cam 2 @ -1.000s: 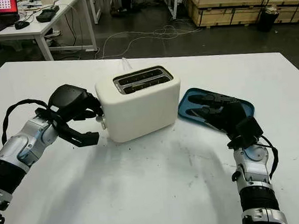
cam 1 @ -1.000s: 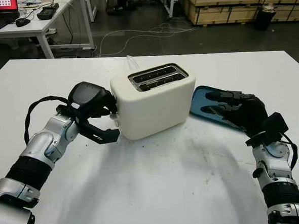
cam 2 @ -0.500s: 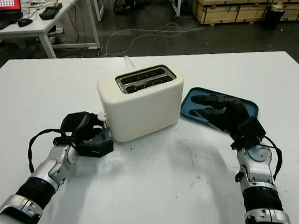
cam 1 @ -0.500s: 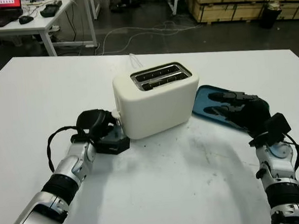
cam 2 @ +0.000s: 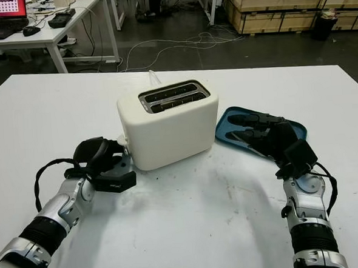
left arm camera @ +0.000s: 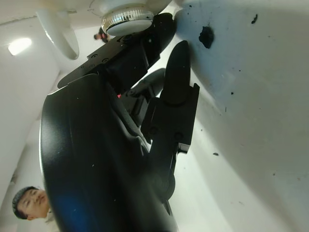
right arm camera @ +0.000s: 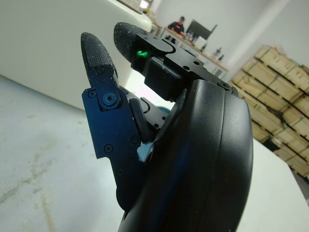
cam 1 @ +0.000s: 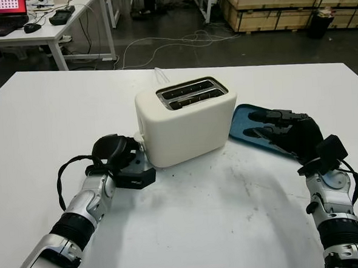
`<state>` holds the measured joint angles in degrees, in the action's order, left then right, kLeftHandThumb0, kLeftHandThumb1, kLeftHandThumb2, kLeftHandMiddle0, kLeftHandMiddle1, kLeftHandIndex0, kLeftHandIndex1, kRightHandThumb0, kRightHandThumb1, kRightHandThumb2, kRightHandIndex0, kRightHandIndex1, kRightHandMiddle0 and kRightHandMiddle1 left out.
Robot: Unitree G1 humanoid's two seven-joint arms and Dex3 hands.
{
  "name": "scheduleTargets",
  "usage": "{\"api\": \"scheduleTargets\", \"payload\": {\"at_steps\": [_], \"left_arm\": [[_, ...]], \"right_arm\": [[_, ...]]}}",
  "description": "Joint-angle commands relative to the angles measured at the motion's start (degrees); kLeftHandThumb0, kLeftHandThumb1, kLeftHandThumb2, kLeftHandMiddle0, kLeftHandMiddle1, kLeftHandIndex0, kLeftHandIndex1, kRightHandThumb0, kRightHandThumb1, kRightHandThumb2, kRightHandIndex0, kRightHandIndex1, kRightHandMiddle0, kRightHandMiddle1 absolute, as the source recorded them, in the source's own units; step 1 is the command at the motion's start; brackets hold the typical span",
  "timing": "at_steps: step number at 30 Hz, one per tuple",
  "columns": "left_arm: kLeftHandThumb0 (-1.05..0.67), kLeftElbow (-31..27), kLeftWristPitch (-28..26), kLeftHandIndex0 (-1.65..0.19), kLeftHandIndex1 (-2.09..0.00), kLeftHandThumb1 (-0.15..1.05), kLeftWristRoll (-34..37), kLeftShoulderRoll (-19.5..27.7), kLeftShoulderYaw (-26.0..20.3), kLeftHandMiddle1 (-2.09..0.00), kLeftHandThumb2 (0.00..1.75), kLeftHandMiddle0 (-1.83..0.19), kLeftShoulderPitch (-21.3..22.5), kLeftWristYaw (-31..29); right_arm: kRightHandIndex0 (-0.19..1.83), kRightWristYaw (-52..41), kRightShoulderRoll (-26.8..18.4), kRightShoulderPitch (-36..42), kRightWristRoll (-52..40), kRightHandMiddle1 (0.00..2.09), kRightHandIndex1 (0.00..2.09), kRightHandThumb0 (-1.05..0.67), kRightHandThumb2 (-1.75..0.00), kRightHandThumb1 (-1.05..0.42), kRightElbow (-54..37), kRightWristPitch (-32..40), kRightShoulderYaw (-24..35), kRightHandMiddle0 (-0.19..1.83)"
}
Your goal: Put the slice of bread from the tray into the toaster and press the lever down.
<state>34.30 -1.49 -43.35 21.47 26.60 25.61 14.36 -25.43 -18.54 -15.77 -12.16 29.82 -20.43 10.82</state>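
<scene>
Head views: cream toaster (cam 1: 184, 124) mid-counter (cam 1: 191, 230), slots dark, bread inside unconfirmed; left hand (cam 1: 123, 165) low at lever end; right hand (cam 1: 294, 133) over blue tray (cam 1: 241, 115), no bread seen.
Left wrist: fingers (left arm camera: 176, 77) curled beneath dial (left arm camera: 126, 21), clamping nothing.
Right wrist: fingers (right arm camera: 99, 63) extended, empty.
Lever likely pressed; release remaining.

Both head eyes look forward and down, sharing the cream two-slot toaster (cam 1: 184, 121) on the white table (cam 1: 203, 230) — wrist cameras sit close behind each black hand.
</scene>
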Motion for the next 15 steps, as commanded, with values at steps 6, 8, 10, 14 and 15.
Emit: {"api": "scheduleTargets", "payload": {"at_steps": [6, 8, 10, 14, 15], "left_arm": [[-0.17, -6.1, 4.5, -1.1, -0.03, 0.92, 0.7, -1.4, 2.8, -1.59, 0.1, -0.71, -4.6, -2.2], [-0.21, -9.2, 3.6, -1.09, -0.02, 0.92, 1.2, 1.5, 0.0, -1.52, 0.08, -0.74, -5.6, -0.7], [-0.22, -11.9, 3.0, -1.08, -0.01, 0.92, 1.6, 3.9, -2.7, -1.49, 0.08, -0.77, -6.5, 0.0], [-0.24, -17.5, 1.1, -1.1, -0.02, 0.92, 2.1, 8.4, -8.5, -1.34, 0.03, -0.83, -8.5, 0.0], [-0.25, -18.8, 0.8, -1.1, -0.02, 0.92, 2.4, 9.3, -9.9, -1.31, 0.02, -0.85, -9.1, -0.5]], "right_arm": [[1.18, 0.2, 0.1, -0.6, 0.0, 0.0, 0.0, -0.56, 0.0, -0.82, -0.1, 0.5, 0.1, 1.11], [1.16, 0.2, 0.1, -0.9, 0.0, 0.0, 0.0, -0.55, 0.0, -0.82, 0.5, 0.0, 0.2, 1.09], [1.16, 0.4, 0.1, -1.2, 0.4, 0.0, 0.0, -0.55, 0.0, -0.82, 0.7, -0.5, 0.1, 1.09], [1.15, 0.5, 0.3, -1.7, 0.8, 0.0, 0.0, -0.54, 0.0, -0.83, 1.2, -1.3, 0.0, 1.07], [1.15, 0.5, 0.4, -1.8, 0.7, 0.0, 0.0, -0.54, 0.0, -0.83, 1.4, -1.3, 0.0, 1.07]]}}
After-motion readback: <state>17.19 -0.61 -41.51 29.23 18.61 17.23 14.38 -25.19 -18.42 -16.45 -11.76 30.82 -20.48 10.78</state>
